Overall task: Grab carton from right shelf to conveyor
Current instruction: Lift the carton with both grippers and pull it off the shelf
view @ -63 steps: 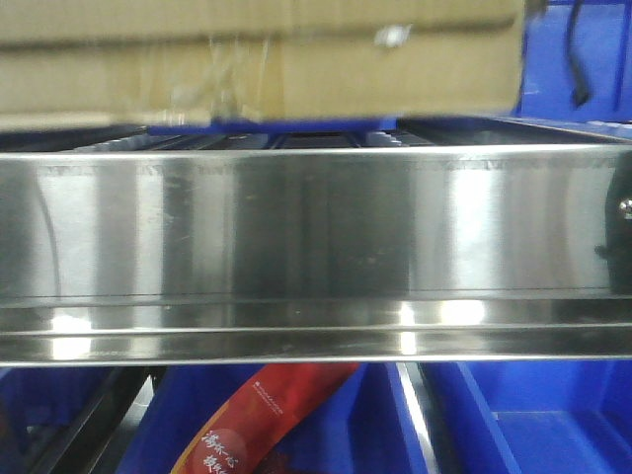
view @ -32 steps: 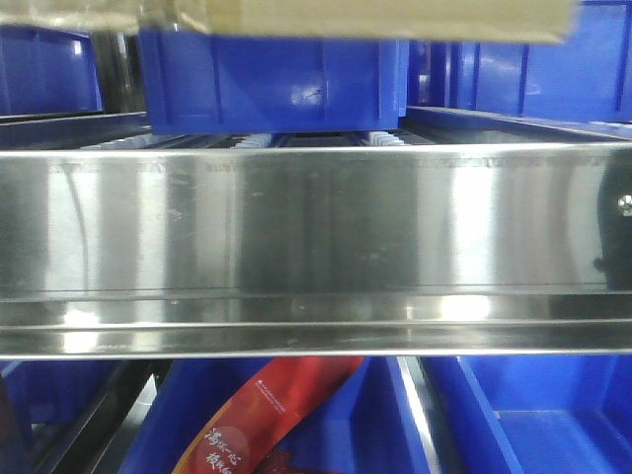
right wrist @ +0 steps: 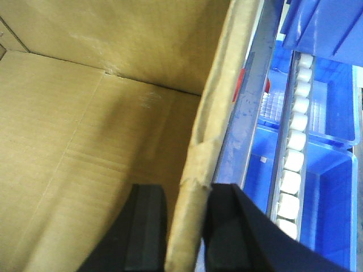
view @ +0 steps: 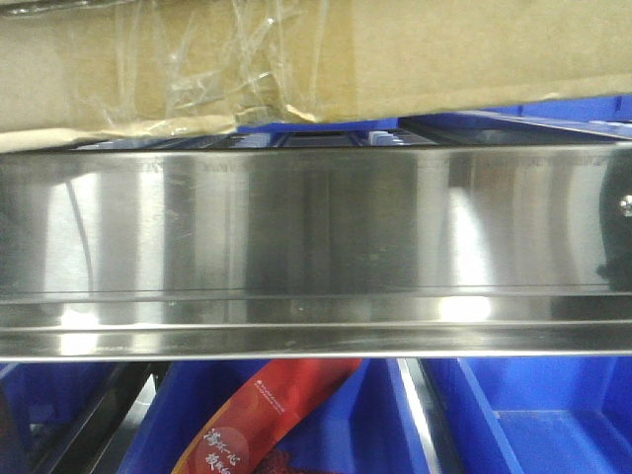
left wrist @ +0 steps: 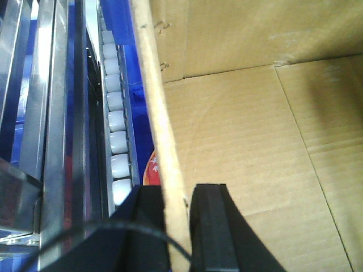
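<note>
My left gripper (left wrist: pixel 180 194) straddles the left wall of the carton (left wrist: pixel 244 141), one finger outside and one inside, closed down to the thickness of the cardboard. Beside that wall runs a track of white rollers (left wrist: pixel 116 141) on the shelf (view: pixel 316 227). From the front, the carton hangs just above the steel rail, its taped lower edge tilted, left side lower; whether it touches the rail I cannot tell. My right gripper (right wrist: pixel 187 192) pinches the right wall the same way, with blue bins (right wrist: pixel 329 187) just beyond it. I judge this to be the lift-out step: the carton is gripped at both walls but not clear of the shelf. Next I should level it, draw both arms back together and turn toward the conveyor, which is out of view.
</note>
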`<state>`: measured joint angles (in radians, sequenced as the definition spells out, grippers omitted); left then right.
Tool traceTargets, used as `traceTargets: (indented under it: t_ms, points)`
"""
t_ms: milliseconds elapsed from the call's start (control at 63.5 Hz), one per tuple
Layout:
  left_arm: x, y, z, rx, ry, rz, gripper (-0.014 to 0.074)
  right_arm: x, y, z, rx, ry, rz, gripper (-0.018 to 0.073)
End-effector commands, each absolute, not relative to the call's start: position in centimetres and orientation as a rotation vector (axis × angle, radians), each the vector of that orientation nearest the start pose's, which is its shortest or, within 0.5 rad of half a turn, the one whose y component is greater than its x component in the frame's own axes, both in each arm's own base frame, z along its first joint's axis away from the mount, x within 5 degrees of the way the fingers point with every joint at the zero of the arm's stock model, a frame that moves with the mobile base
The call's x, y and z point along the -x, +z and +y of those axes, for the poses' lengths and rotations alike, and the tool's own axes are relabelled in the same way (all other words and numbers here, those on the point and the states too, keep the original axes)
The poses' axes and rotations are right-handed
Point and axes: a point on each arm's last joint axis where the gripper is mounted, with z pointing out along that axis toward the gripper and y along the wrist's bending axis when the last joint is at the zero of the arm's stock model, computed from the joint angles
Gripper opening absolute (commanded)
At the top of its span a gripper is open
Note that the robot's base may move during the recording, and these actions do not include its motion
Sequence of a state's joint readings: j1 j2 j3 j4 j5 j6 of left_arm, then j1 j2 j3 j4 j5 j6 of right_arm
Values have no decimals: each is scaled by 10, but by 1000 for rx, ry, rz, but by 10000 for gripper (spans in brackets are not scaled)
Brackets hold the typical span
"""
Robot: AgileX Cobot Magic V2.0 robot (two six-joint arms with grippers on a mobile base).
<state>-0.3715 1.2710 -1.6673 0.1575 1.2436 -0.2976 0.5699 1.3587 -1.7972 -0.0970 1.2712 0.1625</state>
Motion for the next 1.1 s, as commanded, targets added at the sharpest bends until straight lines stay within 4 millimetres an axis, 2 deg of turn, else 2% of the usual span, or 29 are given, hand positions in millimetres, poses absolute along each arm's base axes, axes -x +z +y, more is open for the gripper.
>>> traceTargets:
  t_ms: [0, 126, 221, 882, 1087]
  points:
    - [-211, 492, -73, -89, -193, 2255, -17, -213, 500, 124, 463, 237, 2198, -69]
    - [-205, 509, -70, -79, -215, 2196, -17, -213, 500, 124, 463, 237, 2198, -69]
    - [-204, 514, -69, -76, -216, 2176, -17, -213, 500, 124, 463, 237, 2198, -69]
    - [-204, 514, -69, -76, -213, 2178, -17, -213, 500, 124, 463, 237, 2198, -69]
    - [-204, 514, -69, -76, -213, 2178, -17, -216, 504, 126, 455, 256, 2143, -69]
